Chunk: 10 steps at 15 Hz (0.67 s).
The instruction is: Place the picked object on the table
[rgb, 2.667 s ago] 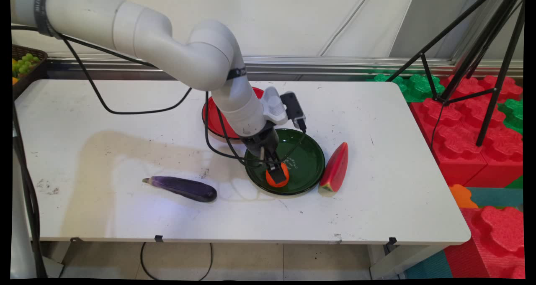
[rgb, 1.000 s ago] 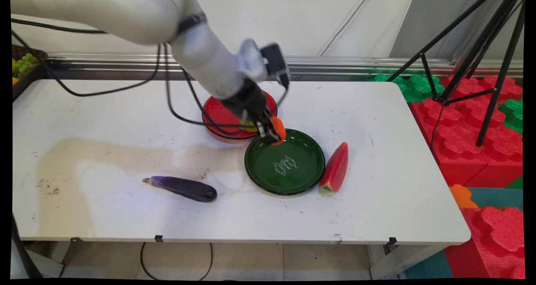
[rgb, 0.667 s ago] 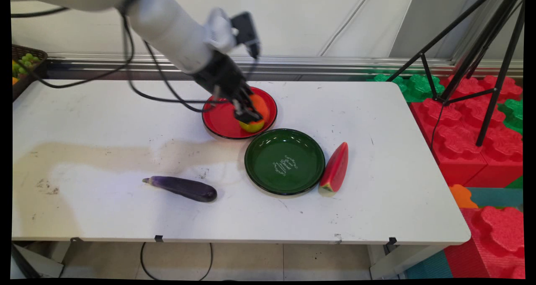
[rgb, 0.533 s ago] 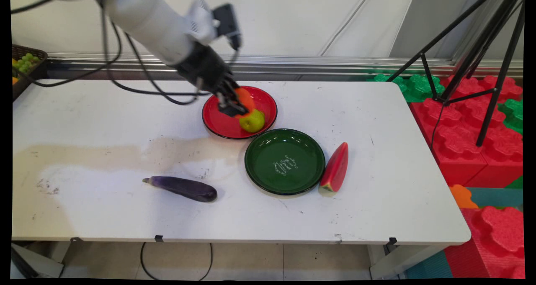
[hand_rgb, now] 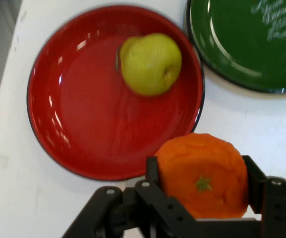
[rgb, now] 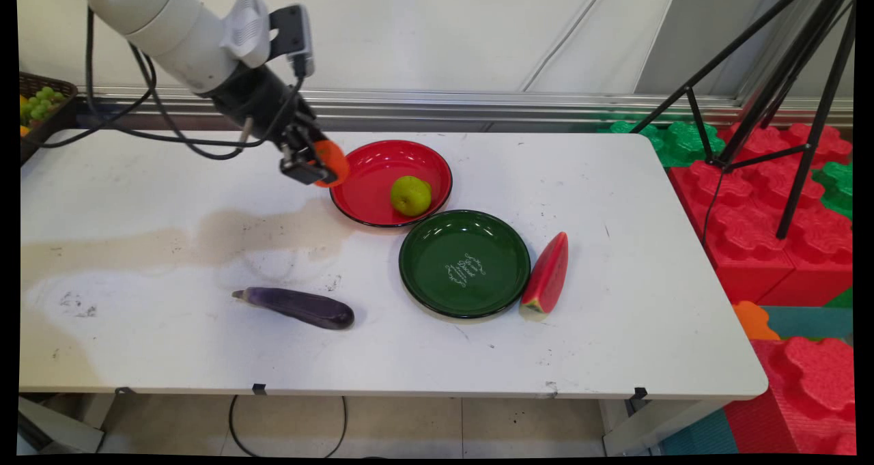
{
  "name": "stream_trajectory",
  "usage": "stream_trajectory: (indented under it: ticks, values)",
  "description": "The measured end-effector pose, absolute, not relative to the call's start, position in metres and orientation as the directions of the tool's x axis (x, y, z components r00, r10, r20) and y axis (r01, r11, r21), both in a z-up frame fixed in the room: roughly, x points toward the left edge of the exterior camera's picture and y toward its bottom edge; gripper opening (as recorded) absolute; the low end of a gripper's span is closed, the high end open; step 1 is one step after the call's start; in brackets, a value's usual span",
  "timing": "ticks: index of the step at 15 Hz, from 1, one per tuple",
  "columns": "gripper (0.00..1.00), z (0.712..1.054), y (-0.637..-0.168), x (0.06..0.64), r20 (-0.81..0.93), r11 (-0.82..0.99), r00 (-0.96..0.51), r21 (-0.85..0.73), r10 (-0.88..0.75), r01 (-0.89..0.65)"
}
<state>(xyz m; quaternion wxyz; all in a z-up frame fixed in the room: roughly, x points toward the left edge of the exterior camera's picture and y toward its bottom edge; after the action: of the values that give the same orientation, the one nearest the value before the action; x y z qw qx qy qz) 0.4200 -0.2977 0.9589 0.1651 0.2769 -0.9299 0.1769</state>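
- The white arm (rgb: 171,28) reaches in from the upper left and slopes down toward the table (rgb: 614,199), black cables (rgb: 136,134) hanging from it in loops.
- The black gripper (rgb: 315,166) (hand_rgb: 202,191) hangs raised above the table, just off the left rim of the red plate (rgb: 372,178) (hand_rgb: 83,124), its fingers clamped on an orange (rgb: 332,163) (hand_rgb: 202,176).
- In the hand view the orange fills the space between the two fingers (hand_rgb: 153,173), its small green stem end turned toward the camera.
- A yellow-green apple (rgb: 411,196) (hand_rgb: 150,63) lies on the red plate, beyond the gripper and a little toward the green plate (rgb: 464,263) (hand_rgb: 232,49), apart from the held orange.
- The green plate, bearing pale lettering at its centre, sits just beside the red plate on the side away from the arm; the main view cannot settle whether the rims touch, while the hand view shows them meeting.
- A watermelon slice (rgb: 546,274) lies against the green plate's far rim, well apart from the gripper.
- A purple eggplant (rgb: 297,306) lies on the table toward its near edge, well clear of the gripper and of both plates.
- A basket of fruit (rgb: 37,106) sits at the far left edge, behind the arm.
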Motion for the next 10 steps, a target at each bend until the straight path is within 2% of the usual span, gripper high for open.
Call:
stream_trajectory:
  ticks: [10]
  values:
    - [0.00,0.903,-0.315,0.463,0.318,0.785,-0.801,-0.213,-0.507,-0.581]
